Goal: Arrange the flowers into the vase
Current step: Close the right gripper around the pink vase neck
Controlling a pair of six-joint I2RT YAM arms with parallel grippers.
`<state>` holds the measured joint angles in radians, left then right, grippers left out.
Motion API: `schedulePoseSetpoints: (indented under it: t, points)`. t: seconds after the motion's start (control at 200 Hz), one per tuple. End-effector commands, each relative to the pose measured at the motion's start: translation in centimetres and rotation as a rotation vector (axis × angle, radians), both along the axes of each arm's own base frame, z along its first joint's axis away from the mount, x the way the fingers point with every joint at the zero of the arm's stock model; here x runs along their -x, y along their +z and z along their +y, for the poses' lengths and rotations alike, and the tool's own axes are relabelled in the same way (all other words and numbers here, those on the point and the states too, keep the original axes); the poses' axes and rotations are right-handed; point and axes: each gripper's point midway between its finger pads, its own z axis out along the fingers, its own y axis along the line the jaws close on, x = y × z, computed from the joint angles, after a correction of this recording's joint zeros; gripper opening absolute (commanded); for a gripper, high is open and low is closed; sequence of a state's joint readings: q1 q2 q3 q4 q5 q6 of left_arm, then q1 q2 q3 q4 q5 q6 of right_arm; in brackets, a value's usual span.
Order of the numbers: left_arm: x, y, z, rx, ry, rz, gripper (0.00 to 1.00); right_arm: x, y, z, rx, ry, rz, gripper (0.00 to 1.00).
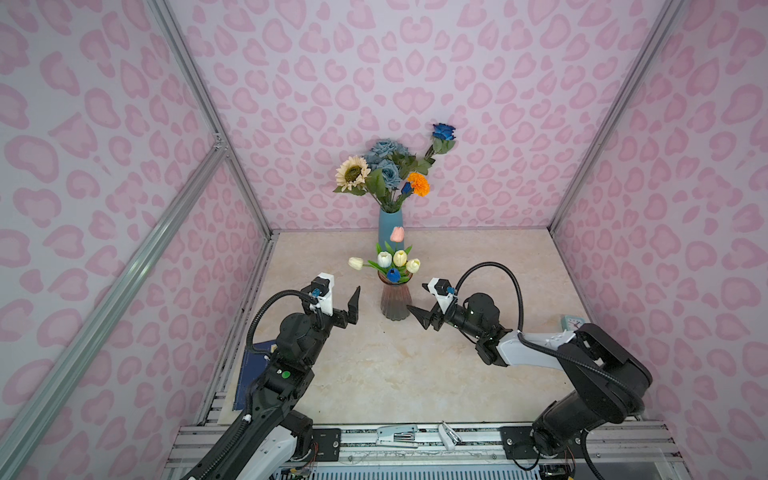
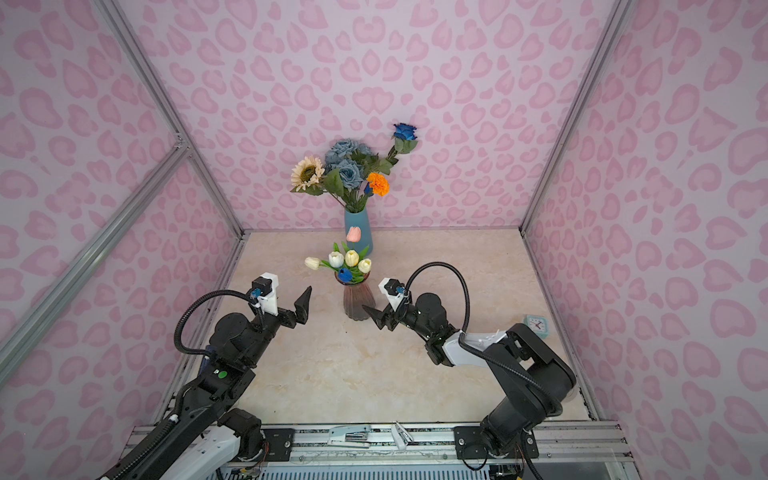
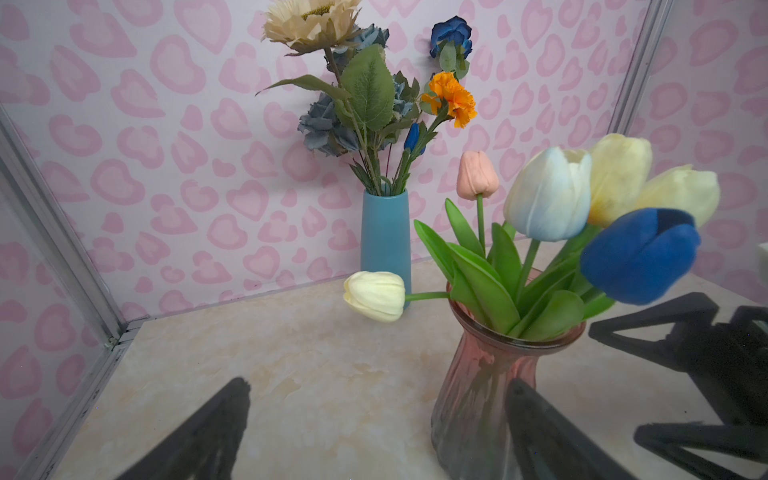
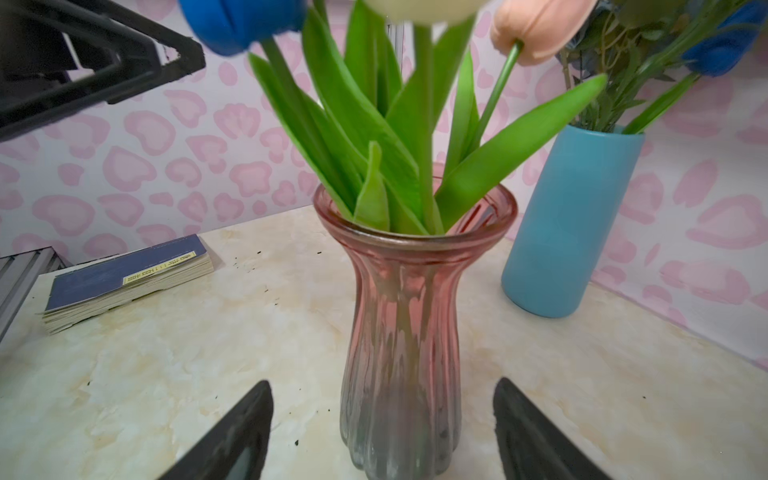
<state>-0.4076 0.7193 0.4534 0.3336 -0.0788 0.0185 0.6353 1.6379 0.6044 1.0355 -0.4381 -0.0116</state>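
Note:
A ribbed pink glass vase [image 1: 395,303] [image 4: 401,332] stands mid-table and holds several tulips [image 1: 392,259]. A cream tulip [image 3: 374,296] droops out sideways, and a blue tulip [image 3: 640,255] sits low at the rim. Behind it, a blue vase [image 1: 390,224] holds the sunflower [image 1: 352,172], dusty-blue roses [image 1: 386,158], bright blue rose [image 1: 444,131] and marigold [image 1: 417,184]. My left gripper [image 1: 351,309] [image 3: 380,384] is open and empty, left of the pink vase. My right gripper [image 1: 417,316] [image 4: 382,384] is open on the vase's right, with the base framed between its fingers and gaps on both sides.
A blue book [image 4: 124,274] lies at the table's left edge, under my left arm in both top views. A small clock [image 1: 572,322] sits by the right wall. A stapler [image 1: 397,435] rests on the front rail. Pink patterned walls close three sides.

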Motion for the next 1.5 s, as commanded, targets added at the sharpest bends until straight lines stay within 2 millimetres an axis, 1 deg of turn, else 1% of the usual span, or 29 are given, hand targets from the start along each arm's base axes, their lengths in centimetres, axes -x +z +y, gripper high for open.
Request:
schedulePoseSetpoints:
  t: [0.0,0.205,0.335,0.44,0.65,0.785,0.85,0.905,0.995,1.055,1.3,1.44,1.495]
  points:
    - [-0.1,0.6,-0.8,0.021,-0.040,-0.006,0.97,-0.5,2.4,1.5,-0.124,0.051,-0.056,0.84]
    - [-0.5,0.2,-1.5,0.016,-0.067,0.010,0.97,-2.6,1.9,3.4,-0.171,0.063,-0.053,0.86]
    - [-0.5,0.2,-1.4,0.008,-0.066,0.009,0.97,-3.8,0.7,4.2,-0.171,0.049,-0.034,0.86]
    - [-0.5,0.2,-1.4,0.004,-0.061,0.003,0.97,-4.6,-0.2,4.7,-0.167,0.030,-0.027,0.87]
    - [-0.6,0.5,-1.8,0.002,-0.084,0.003,0.97,-6.4,-0.9,5.5,-0.170,-0.011,-0.039,0.92]
    - [-0.6,0.5,-1.7,-0.003,-0.075,0.000,0.97,-7.1,-1.6,5.9,-0.179,-0.020,-0.041,0.93]
    - [-0.6,0.6,-1.6,-0.003,-0.074,-0.002,0.97,-7.3,-1.8,5.9,-0.182,-0.020,-0.044,0.91]
    - [-0.6,0.6,-1.6,-0.003,-0.073,-0.001,0.97,-7.4,-1.9,5.9,-0.187,-0.024,-0.051,0.87]
    - [-0.6,0.6,-1.6,-0.006,-0.071,-0.002,0.97,-7.4,-2.0,5.9,-0.184,-0.029,-0.057,0.85]
    - [-0.6,0.6,-1.6,-0.005,-0.071,-0.003,0.97,-7.5,-2.0,5.8,-0.178,-0.032,-0.064,0.82]
    - [-0.5,0.8,-1.4,0.001,-0.066,-0.008,0.97,-7.2,-2.3,5.6,-0.144,-0.031,-0.074,0.76]
    - [-0.3,0.9,-1.1,0.003,-0.053,-0.016,0.97,-7.1,-1.7,5.5,-0.143,-0.029,-0.087,0.71]
    - [-0.3,1.0,-1.0,0.002,-0.048,-0.018,0.97,-7.1,-1.3,5.3,-0.143,-0.035,-0.096,0.67]
